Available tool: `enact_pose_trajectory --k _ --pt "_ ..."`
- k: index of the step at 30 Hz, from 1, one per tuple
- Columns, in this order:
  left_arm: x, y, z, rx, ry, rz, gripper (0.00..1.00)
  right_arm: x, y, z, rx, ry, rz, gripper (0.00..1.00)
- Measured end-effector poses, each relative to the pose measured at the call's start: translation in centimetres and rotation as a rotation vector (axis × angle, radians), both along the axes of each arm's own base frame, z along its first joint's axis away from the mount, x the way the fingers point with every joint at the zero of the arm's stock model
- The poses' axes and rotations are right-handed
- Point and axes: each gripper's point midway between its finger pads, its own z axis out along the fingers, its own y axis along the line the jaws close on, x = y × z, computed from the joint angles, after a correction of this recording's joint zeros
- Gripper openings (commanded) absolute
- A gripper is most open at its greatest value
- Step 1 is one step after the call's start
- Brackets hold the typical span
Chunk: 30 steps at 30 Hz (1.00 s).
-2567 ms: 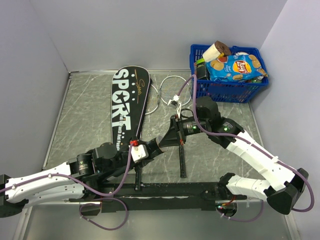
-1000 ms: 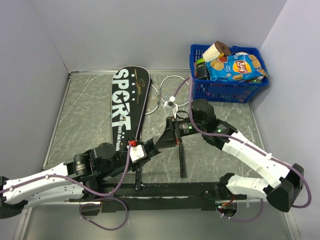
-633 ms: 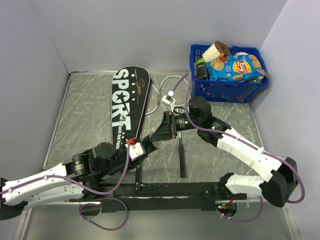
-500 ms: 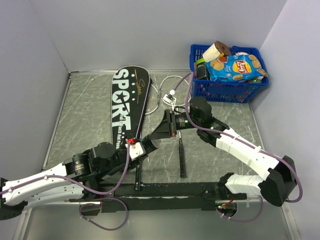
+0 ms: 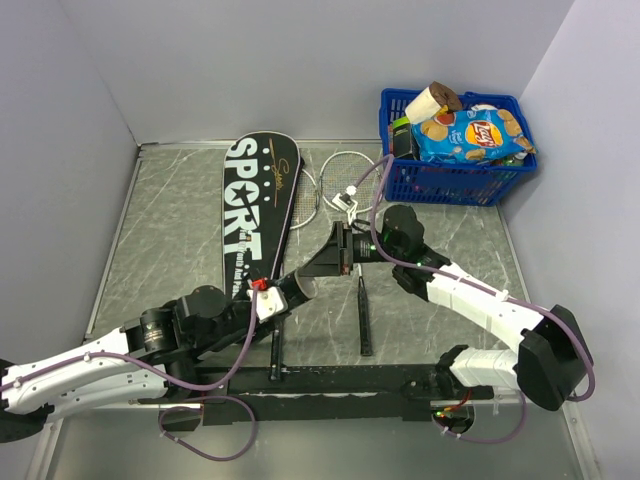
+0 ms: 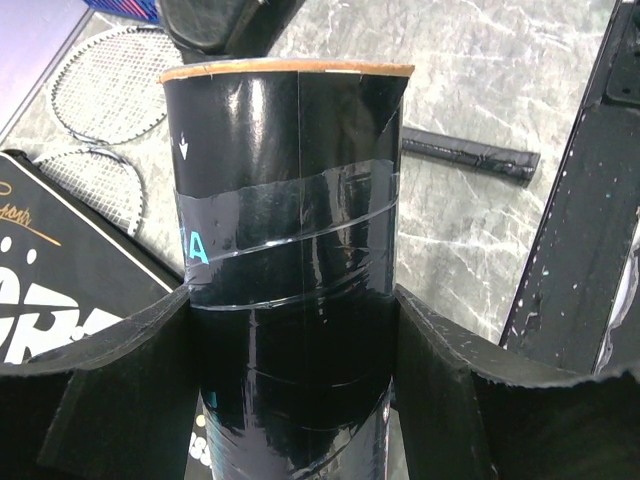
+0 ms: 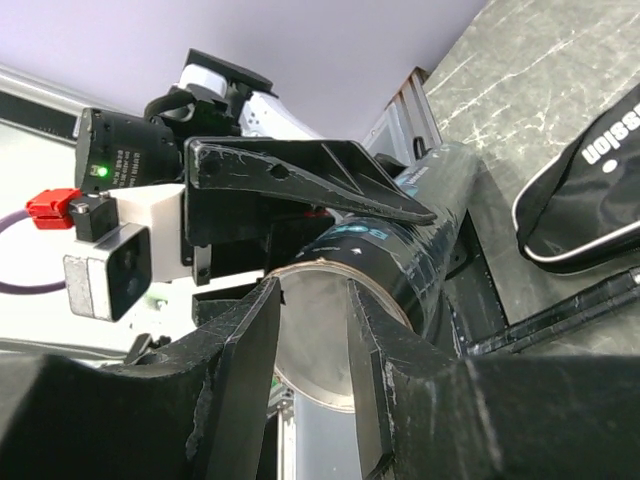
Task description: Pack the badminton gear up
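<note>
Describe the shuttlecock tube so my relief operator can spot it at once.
Find the long black SPORT cover lying left of centre. Off its near end, the left gripper is clamped around a black tube. It is the only cylinder there: glossy black, teal print, tan-rimmed open mouth towards the right gripper.

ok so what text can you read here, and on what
"SPORT": black racket cover
"ssion": tail of the cover's small white line, right wrist view; rest unreadable
"Lay's": blue chip bag in the basket
"A", teal: black tube
Gold script on the cover: too blurred
</note>
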Motion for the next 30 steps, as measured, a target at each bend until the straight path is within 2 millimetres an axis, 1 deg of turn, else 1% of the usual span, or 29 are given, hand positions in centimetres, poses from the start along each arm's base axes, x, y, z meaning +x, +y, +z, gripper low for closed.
enact_pose_trajectory --k 3,13,15,19,20,24,25,28,30 --pt "0.0 0.0 -0.3 0.007 0.003 -0.001 0.01 0.0 -0.2 -0.6 0.007 0.009 -0.014 0.42" --pt "-0.2 -0.1 -0.3 0.006 0.004 -0.012 0.01 -0.2 -1.1 -1.5 0.042 0.003 -0.068 0.42" --pt "-0.2 -0.1 -0.3 0.006 0.004 -0.012 0.01 -0.3 -1.2 -1.6 0.045 0.003 -0.073 0.39" --pt "-0.2 -0.1 -0.3 0.004 0.003 -0.013 0.01 -0.1 -1.3 -2.0 0.031 0.000 -0.089 0.28" --pt "-0.2 -0.1 -0.3 0.003 0.002 -0.013 0.01 -0.1 -1.3 -2.2 0.021 0.001 -0.095 0.23" --pt "-0.3 -0.1 -0.3 0.000 0.001 -0.019 0.01 -0.2 -1.6 -2.9 -0.019 -0.023 -0.122 0.11" --pt "-0.4 -0.1 -0.3 0.000 0.002 -0.020 0.01 -0.2 -1.7 -3.1 -0.029 -0.029 -0.128 0.07" --pt "-0.4 -0.2 -0.3 0.001 0.003 -0.024 0.01 -0.3 -1.7 -3.5 -0.054 -0.046 -0.141 0.01" --pt "-0.4 -0.2 -0.3 0.001 0.003 -0.025 0.01 -0.4 -1.7 -3.7 -0.067 -0.057 -0.147 0.00"
